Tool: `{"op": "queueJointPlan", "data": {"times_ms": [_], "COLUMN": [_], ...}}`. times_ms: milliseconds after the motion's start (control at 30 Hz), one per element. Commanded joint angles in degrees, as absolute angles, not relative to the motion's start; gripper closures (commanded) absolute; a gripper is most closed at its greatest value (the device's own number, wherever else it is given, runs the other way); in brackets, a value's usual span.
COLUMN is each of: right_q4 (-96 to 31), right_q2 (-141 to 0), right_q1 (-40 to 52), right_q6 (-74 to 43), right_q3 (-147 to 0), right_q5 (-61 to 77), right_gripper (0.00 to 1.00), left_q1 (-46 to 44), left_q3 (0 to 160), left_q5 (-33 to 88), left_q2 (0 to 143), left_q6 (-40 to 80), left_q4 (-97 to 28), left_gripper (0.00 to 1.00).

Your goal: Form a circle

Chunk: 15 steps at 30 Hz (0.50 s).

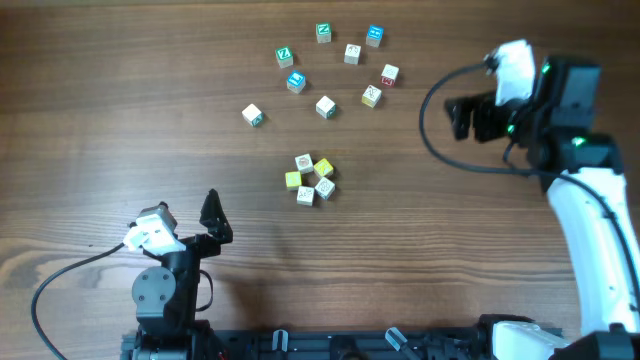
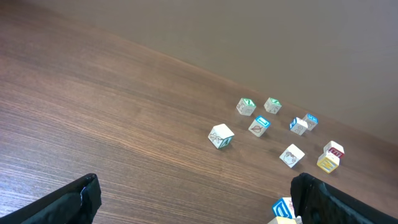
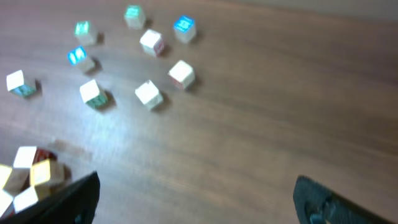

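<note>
The circle (image 1: 311,178) is a tight cluster of several small white and yellow letter cubes at mid-table. In the left wrist view only its edge (image 2: 283,211) shows, beside the right fingertip. In the right wrist view it lies at the bottom left corner (image 3: 28,177). My left gripper (image 1: 205,228) hovers at the front left, well apart from the cubes, open and empty (image 2: 196,202). My right gripper (image 1: 458,118) hangs at the right, pointing left, open with nothing between its fingers (image 3: 196,199).
Several loose cubes with green, blue and red marks are scattered behind the cluster, from one at the left (image 1: 253,115) to one at the far right (image 1: 389,75). They show in the left wrist view around (image 2: 259,125) and the right wrist view around (image 3: 148,93).
</note>
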<state>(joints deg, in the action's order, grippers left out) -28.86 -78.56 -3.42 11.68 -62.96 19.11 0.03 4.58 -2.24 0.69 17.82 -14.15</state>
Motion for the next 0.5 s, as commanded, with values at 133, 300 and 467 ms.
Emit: {"op": "queueJointPlan", "data": {"times_ms": [133, 300, 467], "right_q4": [-5.72, 5.65, 12.53], "right_q2": [-78.41, -78.41, -76.66], "right_q1": [-3.29, -3.29, -3.29], "right_q6": [6.72, 4.27, 2.74], "right_q3": [-38.65, -25.15, -18.79], "right_q5": [24.05, 24.03, 24.03], "right_gripper": [0.00, 0.00, 0.00], "left_q1": [0.38, 0.38, 0.38], "left_q3": [4.38, 4.38, 4.38], "left_q5": [-2.59, -2.59, -2.61], "left_q2": [0.34, 0.34, 0.34], "left_q6": [16.71, 16.71, 16.71], "left_q4": [-14.02, -14.02, -14.02], "left_gripper": [0.00, 0.00, 0.00]}}
